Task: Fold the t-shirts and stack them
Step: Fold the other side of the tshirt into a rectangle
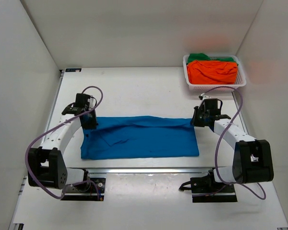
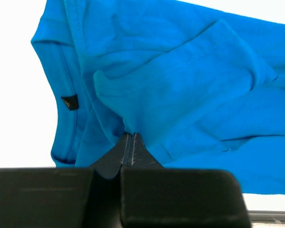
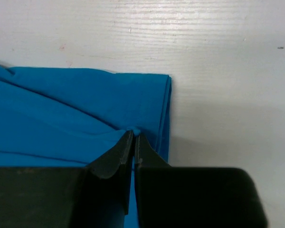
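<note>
The bright blue t-shirt (image 1: 141, 137) lies folded lengthwise into a wide band across the middle of the table. My left gripper (image 1: 90, 123) is shut on its far left edge near the collar; in the left wrist view the left gripper (image 2: 129, 135) pinches a fold of blue cloth (image 2: 180, 85). My right gripper (image 1: 196, 120) is shut on the far right corner; in the right wrist view the right gripper (image 3: 134, 133) pinches the hem (image 3: 85, 109). The orange t-shirt (image 1: 212, 72) and the green t-shirt (image 1: 199, 57) lie bunched in the basket.
A white plastic mesh basket (image 1: 241, 82) stands at the back right corner of the table. White walls enclose the table on the left, back and right. Purple cables loop over both arms.
</note>
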`<control>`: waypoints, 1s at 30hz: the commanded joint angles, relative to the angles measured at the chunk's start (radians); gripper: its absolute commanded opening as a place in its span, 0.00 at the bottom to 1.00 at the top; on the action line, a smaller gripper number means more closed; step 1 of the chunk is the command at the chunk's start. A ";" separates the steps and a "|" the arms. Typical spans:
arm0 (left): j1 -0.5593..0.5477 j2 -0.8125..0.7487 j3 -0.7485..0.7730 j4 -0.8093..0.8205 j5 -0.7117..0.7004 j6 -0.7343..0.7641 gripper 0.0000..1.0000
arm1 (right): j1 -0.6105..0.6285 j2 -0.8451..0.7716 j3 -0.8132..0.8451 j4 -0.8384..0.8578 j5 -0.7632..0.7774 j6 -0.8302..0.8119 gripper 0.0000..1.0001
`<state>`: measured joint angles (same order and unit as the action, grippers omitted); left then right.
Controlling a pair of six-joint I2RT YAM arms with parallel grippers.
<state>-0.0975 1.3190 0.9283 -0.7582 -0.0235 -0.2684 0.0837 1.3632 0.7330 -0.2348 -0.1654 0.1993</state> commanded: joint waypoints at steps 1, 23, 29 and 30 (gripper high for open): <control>0.008 -0.052 -0.026 0.020 -0.012 -0.020 0.00 | 0.001 -0.056 -0.029 0.045 -0.011 -0.012 0.00; 0.062 -0.099 -0.063 0.020 -0.089 -0.026 0.00 | 0.002 -0.131 -0.106 0.020 -0.010 -0.024 0.00; 0.067 -0.191 -0.121 -0.010 -0.096 -0.081 0.12 | -0.001 -0.171 -0.138 -0.037 0.049 -0.001 0.21; 0.068 -0.216 -0.131 -0.009 -0.101 -0.100 0.19 | -0.002 -0.180 -0.135 -0.046 0.058 0.003 0.29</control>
<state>-0.0383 1.1961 0.8162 -0.7597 -0.0937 -0.3172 0.0860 1.2324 0.6010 -0.2726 -0.1539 0.1944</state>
